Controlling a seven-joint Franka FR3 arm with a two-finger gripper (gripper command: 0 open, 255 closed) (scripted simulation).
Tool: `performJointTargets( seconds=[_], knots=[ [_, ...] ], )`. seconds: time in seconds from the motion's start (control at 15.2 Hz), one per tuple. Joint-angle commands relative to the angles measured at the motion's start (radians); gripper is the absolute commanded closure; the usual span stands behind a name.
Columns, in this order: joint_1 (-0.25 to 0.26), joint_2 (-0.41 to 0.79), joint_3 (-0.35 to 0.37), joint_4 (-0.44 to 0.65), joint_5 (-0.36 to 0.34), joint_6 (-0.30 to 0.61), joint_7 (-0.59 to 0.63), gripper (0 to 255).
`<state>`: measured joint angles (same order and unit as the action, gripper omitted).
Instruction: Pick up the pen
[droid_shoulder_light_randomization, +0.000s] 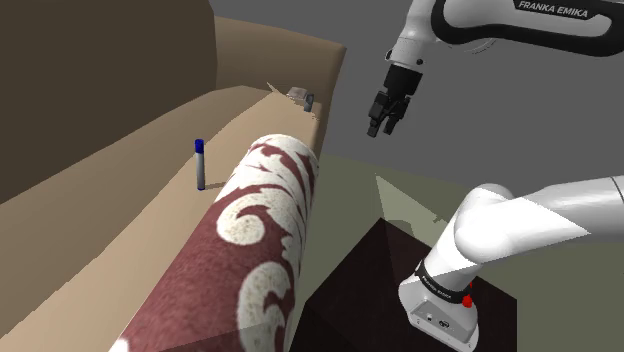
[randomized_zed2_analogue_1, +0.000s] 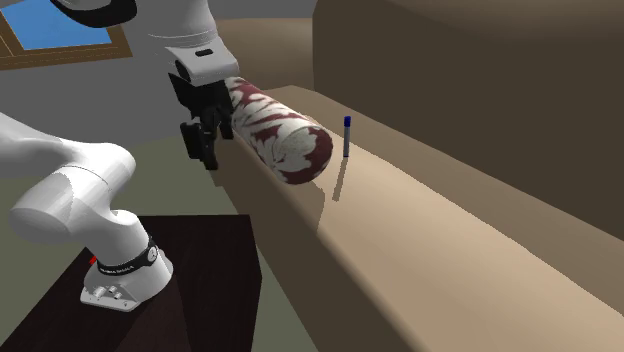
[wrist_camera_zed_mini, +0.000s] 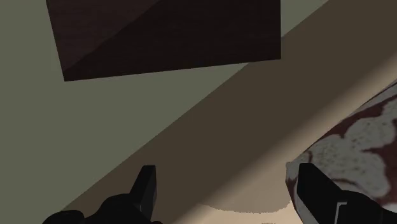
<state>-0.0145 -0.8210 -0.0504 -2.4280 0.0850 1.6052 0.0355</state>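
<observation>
The pen (droid_shoulder_light_randomization: 200, 164) is thin and grey with a blue cap, standing upright on the tan sofa seat (droid_shoulder_light_randomization: 110, 230) beside a dark red and white patterned bolster (droid_shoulder_light_randomization: 260, 250). It also appears past the bolster's end in the second exterior view as the pen (randomized_zed2_analogue_1: 347, 137). My black gripper (droid_shoulder_light_randomization: 383, 126) hangs in the air, off the sofa's end and well to the shoulder view's right of the pen, with the bolster between them. The gripper (randomized_zed2_analogue_1: 205, 148) is open with nothing between its fingers. In the wrist view the fingers (wrist_camera_zed_mini: 145, 189) stand wide apart above the floor and the sofa's edge.
The dark stand (droid_shoulder_light_randomization: 390, 280) sits on a greenish floor at the shoulder view's lower right. A small grey object (droid_shoulder_light_randomization: 301, 97) lies at the sofa's far end. The sofa back (droid_shoulder_light_randomization: 100, 70) rises behind the seat. A blue window (randomized_zed2_analogue_1: 50, 28) is on the wall.
</observation>
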Motion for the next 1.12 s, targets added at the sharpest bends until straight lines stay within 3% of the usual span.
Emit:
performJointTargets(
  seconds=[0.0, 0.53, 1.06],
  knots=[
    [0.0, 0.0, 0.0, 0.0, 0.0, 0.0, 0.0, 0],
    [0.036, 0.224, 0.167, 0.124, 0.081, 0.098, 0.211, 0],
    [0.049, 0.503, 0.308, 0.334, 0.081, 0.16, 0.424, 0]
  ],
)
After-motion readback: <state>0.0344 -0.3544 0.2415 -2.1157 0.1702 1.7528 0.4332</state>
